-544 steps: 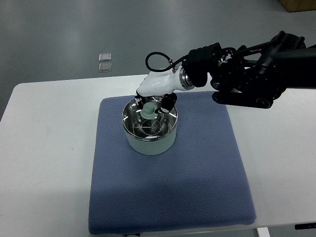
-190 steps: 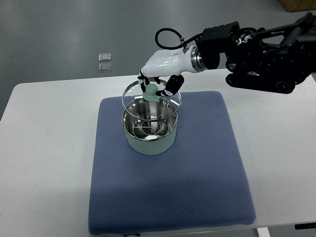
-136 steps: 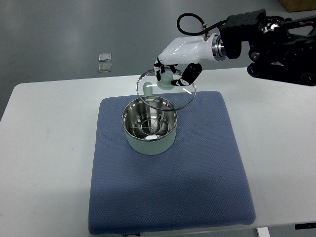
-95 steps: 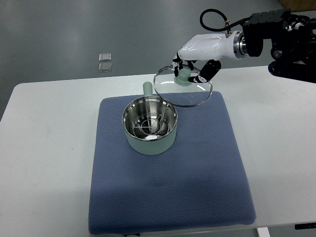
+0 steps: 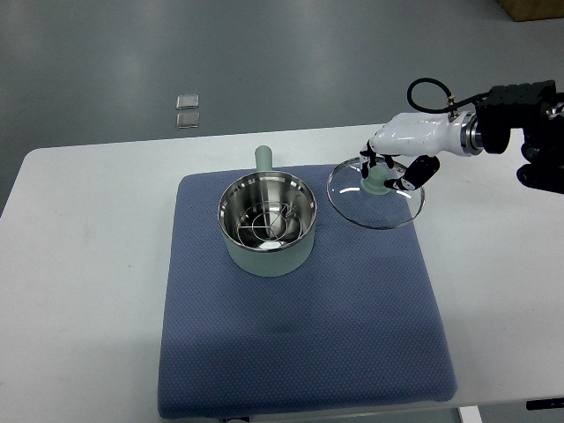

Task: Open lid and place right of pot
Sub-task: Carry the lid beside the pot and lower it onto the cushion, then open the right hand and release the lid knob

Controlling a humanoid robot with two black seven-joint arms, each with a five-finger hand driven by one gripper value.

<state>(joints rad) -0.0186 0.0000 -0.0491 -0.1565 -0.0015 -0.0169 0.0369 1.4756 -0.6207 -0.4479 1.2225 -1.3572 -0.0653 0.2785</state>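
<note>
The right hand (image 5: 395, 167) is gripping the glass lid (image 5: 376, 194) by its knob, over the mat's (image 5: 300, 352) right edge, beside the pot (image 5: 267, 222). Letting go early risks the lid rolling off.

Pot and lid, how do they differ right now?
The pot stands open on the blue mat, untouched; the lid is gripped by its knob in the right robot hand, to the pot's right. The pot is deep, with a pale green wall and steel inside; the lid is flat, clear glass with a metal rim. Both have pale green fittings.
</note>
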